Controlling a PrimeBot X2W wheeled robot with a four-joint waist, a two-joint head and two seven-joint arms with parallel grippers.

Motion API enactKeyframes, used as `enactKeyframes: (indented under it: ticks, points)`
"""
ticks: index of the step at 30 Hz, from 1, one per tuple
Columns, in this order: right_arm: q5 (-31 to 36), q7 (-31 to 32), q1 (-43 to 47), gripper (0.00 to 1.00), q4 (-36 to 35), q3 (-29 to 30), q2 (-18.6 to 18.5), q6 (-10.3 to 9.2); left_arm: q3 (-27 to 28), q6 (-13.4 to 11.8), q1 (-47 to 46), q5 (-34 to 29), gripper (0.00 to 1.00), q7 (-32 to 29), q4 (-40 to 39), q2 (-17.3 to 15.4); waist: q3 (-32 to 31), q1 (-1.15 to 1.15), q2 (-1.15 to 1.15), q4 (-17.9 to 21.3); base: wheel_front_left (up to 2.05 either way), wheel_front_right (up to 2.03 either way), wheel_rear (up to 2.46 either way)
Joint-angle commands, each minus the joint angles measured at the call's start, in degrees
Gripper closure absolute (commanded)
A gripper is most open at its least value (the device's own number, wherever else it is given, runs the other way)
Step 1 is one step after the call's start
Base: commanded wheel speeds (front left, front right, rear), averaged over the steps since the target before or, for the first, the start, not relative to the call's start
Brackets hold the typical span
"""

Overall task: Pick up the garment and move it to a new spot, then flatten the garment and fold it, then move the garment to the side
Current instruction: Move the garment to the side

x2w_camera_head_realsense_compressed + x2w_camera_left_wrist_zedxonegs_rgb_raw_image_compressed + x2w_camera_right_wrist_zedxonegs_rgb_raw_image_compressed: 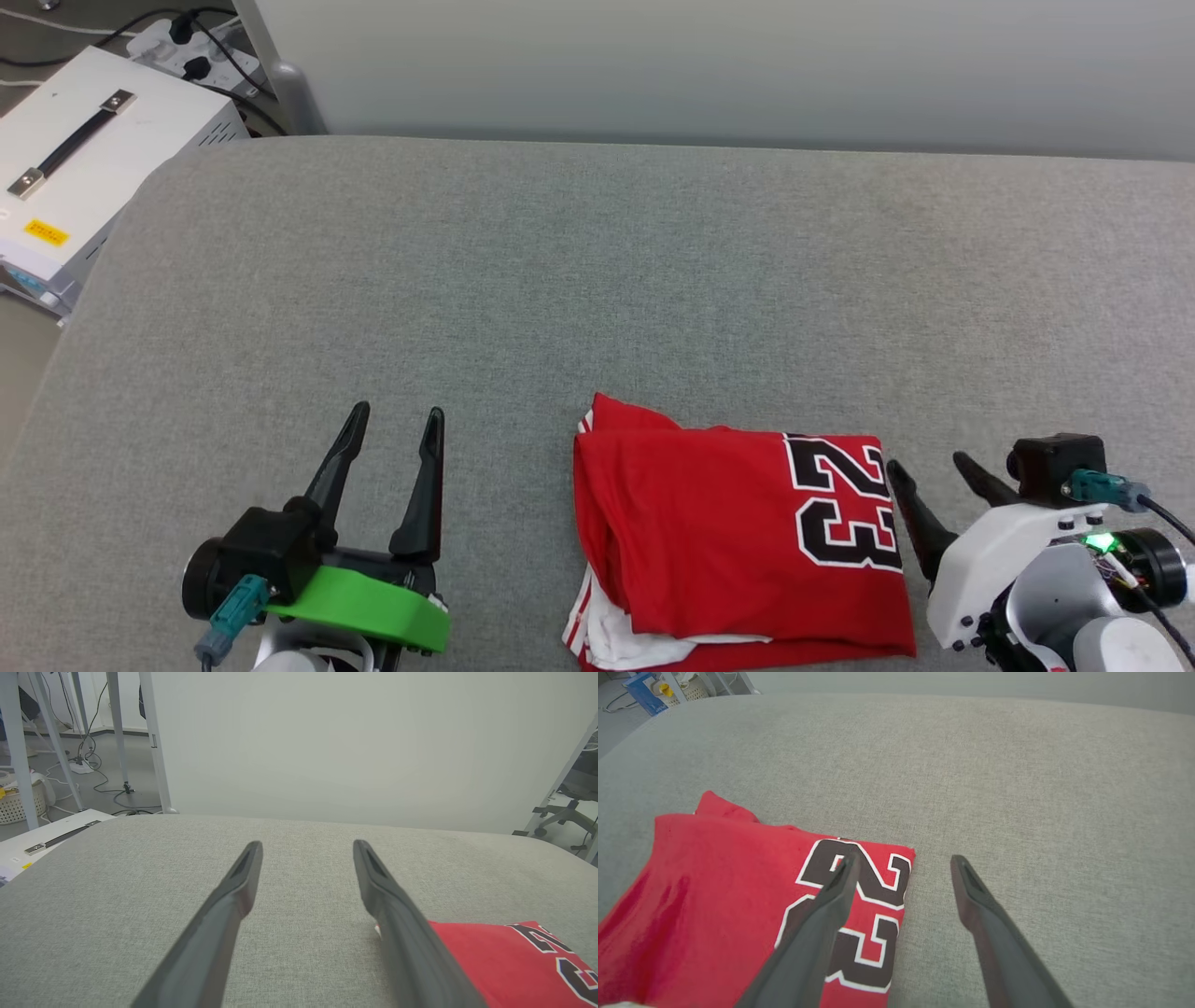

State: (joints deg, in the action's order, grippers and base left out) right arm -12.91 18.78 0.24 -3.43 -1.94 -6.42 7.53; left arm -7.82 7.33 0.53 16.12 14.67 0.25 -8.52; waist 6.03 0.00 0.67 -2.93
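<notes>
Awaiting side-move | garment (738, 541) is judged folded, at 5 o'clock | left gripper (397, 413) and right gripper (926, 463) are seen spread wide, empty | edge grasp is called for.

L gripper (397, 409), lower left: two long dark tapered fingers w/ slotted tips, black base (271, 551), bright green bracket (364, 607), teal cable plug (233, 605). R gripper (926, 461), lower right: same dark fingers, white shell (990, 560), black cam block (1055, 464), teal plug (1102, 487) w/ black cable, lit green LED (1100, 541).
</notes>
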Motion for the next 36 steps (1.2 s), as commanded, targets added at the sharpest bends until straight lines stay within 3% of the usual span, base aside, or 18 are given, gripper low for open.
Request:
enactKeyframes:
  ticks: [1, 8, 16, 17, 18, 19, 30, 36]
  points:
    - [-0.6, 2.2, 0.9, 0.00, 0.1, -0.1, 0.3, -0.04, -0.2, 0.2, -0.7, -0.2, 0.00, 0.3, -0.1, -0.1, 1.0, 0.00, -0.67, -0.8, 0.00, 0.00, 0.00]
    - [-0.7, 13.7, 0.7, 0.00, 2.8, 0.4, 2.3, -0.04, -0.6, 0.2, -2.0, -0.2, 0.00, 0.3, 0.1, -0.2, 3.6, 0.00, -0.67, -2.7, 0.00, 0.00, 0.00]
    - [-0.2, 17.6, -0.6, 0.00, 7.0, -0.3, 3.1, -0.04, -1.0, 0.2, -3.3, -0.1, 0.00, 0.3, 0.1, -0.3, 5.7, 0.00, -0.67, -4.5, 0.00, 0.00, 0.00]
    - [-0.4, 17.8, -0.7, 0.04, 7.8, -0.7, 3.2, -0.04, -1.0, 0.2, -3.3, -0.2, 0.00, 0.3, 0.2, -0.4, 5.8, 0.00, -0.67, -4.6, 0.00, 0.00, 0.00]
    - [-0.3, 17.8, -0.9, 0.55, 8.4, -1.0, 3.2, -0.04, -1.1, 0.2, -3.4, -0.2, 0.00, 0.3, 0.2, -0.4, 5.9, 0.00, -0.67, -4.6, 0.00, 0.00, 0.00]
    - [0.0, 17.5, -1.1, 1.00, 8.9, -1.4, 3.2, -0.04, -1.1, 0.2, -3.5, -0.2, 0.00, 0.3, 0.2, -0.5, 5.9, 0.00, -0.67, -4.7, 0.00, 0.00, 0.00]
    - [2.7, 11.4, -3.9, 1.00, 8.3, -4.4, -0.1, -0.04, -2.5, 0.2, -2.9, -0.5, 0.00, 0.3, 0.3, -1.0, 3.7, 0.00, -0.67, -1.0, 0.00, 0.00, 0.00]
    - [4.9, 9.7, -5.5, 1.00, 5.3, -8.3, -6.2, -0.04, -4.2, 0.2, -1.2, -0.6, 0.00, 0.3, 0.4, -1.1, 2.2, 0.00, -0.67, 4.7, 0.00, 0.00, 0.00]
